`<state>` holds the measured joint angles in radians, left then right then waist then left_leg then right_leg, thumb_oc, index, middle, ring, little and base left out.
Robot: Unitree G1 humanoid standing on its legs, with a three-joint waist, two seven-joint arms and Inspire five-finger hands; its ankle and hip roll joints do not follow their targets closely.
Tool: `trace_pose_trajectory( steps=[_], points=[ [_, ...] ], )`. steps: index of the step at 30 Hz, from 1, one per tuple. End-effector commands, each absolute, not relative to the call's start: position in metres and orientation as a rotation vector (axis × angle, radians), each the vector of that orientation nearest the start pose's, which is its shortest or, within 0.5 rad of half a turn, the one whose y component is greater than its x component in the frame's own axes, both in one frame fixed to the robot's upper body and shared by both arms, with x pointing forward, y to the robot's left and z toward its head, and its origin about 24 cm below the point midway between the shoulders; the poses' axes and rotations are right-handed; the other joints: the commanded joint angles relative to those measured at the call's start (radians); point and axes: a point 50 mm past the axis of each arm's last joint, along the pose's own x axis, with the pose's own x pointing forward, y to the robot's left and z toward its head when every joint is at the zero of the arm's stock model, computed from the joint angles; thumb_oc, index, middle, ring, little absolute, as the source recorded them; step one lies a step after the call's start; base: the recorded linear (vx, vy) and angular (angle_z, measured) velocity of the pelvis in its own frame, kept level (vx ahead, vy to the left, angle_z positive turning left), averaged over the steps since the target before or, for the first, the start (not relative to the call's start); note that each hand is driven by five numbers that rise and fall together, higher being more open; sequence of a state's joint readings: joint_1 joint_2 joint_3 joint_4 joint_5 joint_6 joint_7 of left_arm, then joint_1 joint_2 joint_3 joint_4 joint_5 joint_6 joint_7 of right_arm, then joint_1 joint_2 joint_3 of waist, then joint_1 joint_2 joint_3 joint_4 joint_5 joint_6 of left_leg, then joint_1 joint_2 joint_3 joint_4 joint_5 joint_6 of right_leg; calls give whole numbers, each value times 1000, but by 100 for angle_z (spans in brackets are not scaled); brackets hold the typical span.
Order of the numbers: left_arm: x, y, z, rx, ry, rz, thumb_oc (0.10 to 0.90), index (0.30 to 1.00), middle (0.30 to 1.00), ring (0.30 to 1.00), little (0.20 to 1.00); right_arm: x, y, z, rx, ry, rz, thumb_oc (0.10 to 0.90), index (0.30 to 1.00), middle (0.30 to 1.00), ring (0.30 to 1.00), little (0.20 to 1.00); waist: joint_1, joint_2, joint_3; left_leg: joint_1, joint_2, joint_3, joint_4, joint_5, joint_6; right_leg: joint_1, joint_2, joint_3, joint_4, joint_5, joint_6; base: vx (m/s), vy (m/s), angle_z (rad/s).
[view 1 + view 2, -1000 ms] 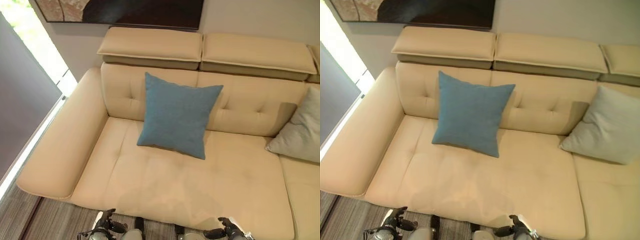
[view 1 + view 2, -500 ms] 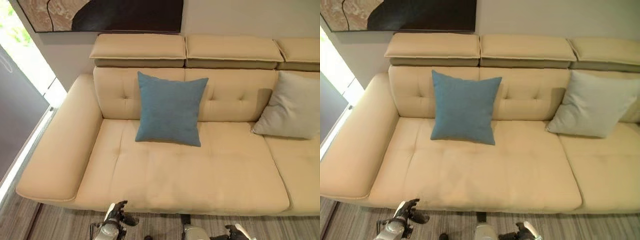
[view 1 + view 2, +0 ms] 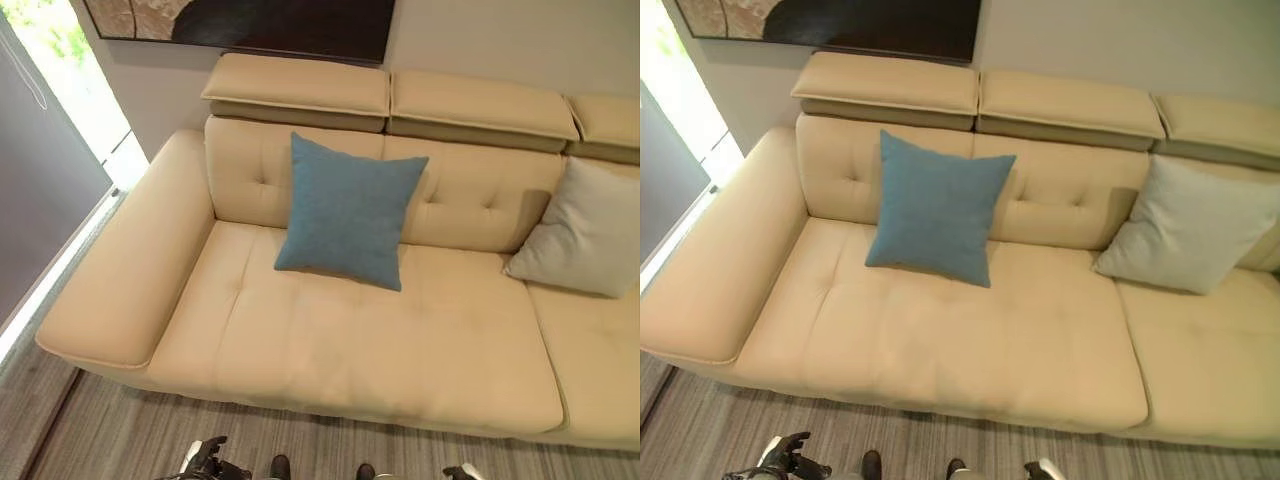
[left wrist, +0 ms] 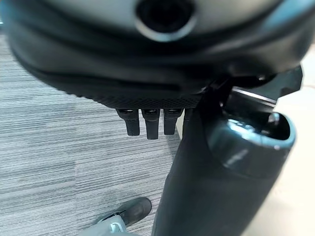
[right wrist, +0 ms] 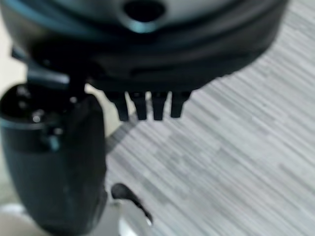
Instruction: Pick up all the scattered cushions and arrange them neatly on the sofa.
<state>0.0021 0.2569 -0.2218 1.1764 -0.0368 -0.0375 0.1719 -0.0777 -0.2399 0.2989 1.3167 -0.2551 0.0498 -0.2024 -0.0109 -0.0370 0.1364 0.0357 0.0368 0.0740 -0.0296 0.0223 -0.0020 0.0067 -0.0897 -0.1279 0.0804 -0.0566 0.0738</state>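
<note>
A blue cushion (image 3: 348, 212) leans upright against the backrest of the beige sofa (image 3: 400, 350), left of its middle. A pale grey cushion (image 3: 1190, 228) leans on the backrest further right. Both hands hang low in front of the sofa over the floor, well short of the cushions. The left hand (image 3: 785, 458) shows at the lower left, the right hand (image 3: 1042, 470) at the lower right. In the wrist views the left hand's fingers (image 4: 147, 123) and the right hand's fingers (image 5: 147, 105) are straight, with nothing held.
The sofa's wide left armrest (image 3: 120, 280) runs toward a bright window (image 3: 60, 80) at the left. A dark painting (image 3: 250, 20) hangs above the headrests (image 3: 300, 85). Grey striped floor (image 3: 130, 430) lies in front of the sofa.
The whole picture has shifted, so the camera has moved. Both cushions keep their places on the sofa. The hands show lower at the picture's bottom edge.
</note>
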Motion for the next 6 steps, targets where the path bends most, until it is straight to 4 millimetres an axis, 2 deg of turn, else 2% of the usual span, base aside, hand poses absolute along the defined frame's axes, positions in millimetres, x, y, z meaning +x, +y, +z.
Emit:
trace_pose_trajectory(
  steps=[1, 3, 6],
  points=[
    [124, 248, -146, 445, 1045, 180, 800, 900, 900, 900, 900, 131, -238, -149, -831, 1101, 73, 800, 900, 900, 900, 900, 5, -33, -31, -70, -65, 29, 22, -85, 9, -7, -19, -2, -6, -11, 73, -58, -55, -50],
    [120, 247, -147, 448, 1064, 178, 800, 900, 900, 900, 900, 133, -239, -149, -820, 1098, 65, 800, 900, 900, 900, 900, 0, -33, -33, -61, -63, 26, -7, -73, 4, -3, -10, 2, -21, -13, 69, -38, -66, -33],
    [112, 246, -151, 456, 1100, 171, 800, 900, 900, 900, 900, 128, -240, -150, -814, 1118, 59, 800, 900, 900, 900, 900, -9, -33, -35, -49, -59, 21, -13, -70, 2, 5, -4, 3, -31, -11, 63, -5, -34, -3]
  ],
)
